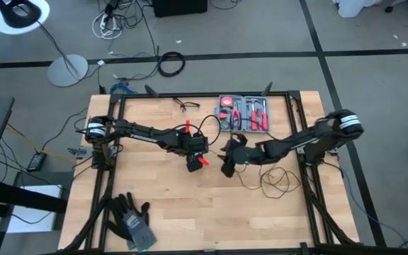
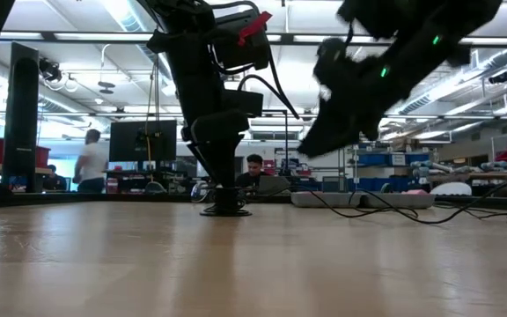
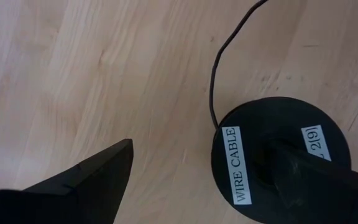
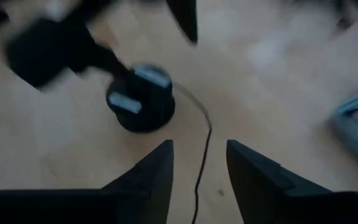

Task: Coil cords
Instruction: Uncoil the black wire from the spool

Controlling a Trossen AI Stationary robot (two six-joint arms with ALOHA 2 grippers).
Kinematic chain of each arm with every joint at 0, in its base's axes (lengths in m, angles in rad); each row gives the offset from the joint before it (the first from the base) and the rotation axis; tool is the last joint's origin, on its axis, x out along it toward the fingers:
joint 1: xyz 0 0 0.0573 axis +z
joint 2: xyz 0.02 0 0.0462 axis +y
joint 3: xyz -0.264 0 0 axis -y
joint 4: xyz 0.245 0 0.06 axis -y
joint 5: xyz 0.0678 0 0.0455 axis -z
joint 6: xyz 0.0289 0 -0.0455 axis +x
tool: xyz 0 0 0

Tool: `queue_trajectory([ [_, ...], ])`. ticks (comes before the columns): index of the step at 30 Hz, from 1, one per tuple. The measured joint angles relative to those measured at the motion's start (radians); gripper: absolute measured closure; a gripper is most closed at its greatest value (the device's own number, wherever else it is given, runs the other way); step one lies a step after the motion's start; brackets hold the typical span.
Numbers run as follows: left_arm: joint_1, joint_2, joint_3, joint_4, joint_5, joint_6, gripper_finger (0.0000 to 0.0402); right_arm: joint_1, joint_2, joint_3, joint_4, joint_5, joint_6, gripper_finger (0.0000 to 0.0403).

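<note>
The cord's round black puck [image 3: 253, 130], with white labels reading WIRE CABLE, lies flat on the wooden table [image 1: 161, 205] at its middle. The thin black cord [image 3: 219, 68] runs from the puck toward the right and ends in loose loops [image 1: 275, 178] on the table. My left gripper [image 1: 193, 161] stands open over the puck, pointing steeply down. My right gripper [image 4: 199, 180] hovers open just right of the puck, above the table. In the right wrist view the cord [image 4: 202, 146] runs on the table below the gap between its fingers. My left gripper has one finger [image 3: 316, 186] set down on the middle of the puck [image 3: 263, 165] from above, slanting; the finger hides the spot itself. Its other finger [image 3: 92, 183] stands off beside the puck over bare wood. The puck lies flat on the table [image 2: 227, 210].
A grey tool case [image 1: 245, 113] with red-handled tools lies at the far edge, with a small glasses-like wire item [image 1: 188, 105] to its left. A pair of dark gloves [image 1: 133, 221] lies near the front left corner. People show in the room beyond the table.
</note>
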Motion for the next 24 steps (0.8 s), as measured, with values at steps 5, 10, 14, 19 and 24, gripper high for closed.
queue_trajectory([
  [5, 0.0, 0.0, 0.0, 0.0, 0.0, 0.003, 0.0034, -0.051, 0.133, -0.001, 0.053, -0.05, 0.001, 0.0246],
  [10, 0.0, 0.0, 0.0, 0.002, 0.0, 0.005, 0.0034, -0.076, 0.169, -0.001, 0.065, -0.104, 0.027, 0.0259],
  [14, 0.0, 0.0, 0.0, 0.004, 0.0, 0.006, 0.0034, -0.09, 0.17, -0.001, 0.067, -0.155, 0.028, 0.0293],
  [19, 0.0, 0.0, 0.0, 0.01, 0.0, 0.007, 0.0034, -0.093, 0.17, 0.0, 0.061, -0.159, -0.014, 0.0387],
  [24, 0.0, 0.0, 0.0, 0.007, 0.0, 0.006, 0.0034, -0.07, 0.162, 0.0, -0.003, -0.224, 0.011, 0.0399],
])
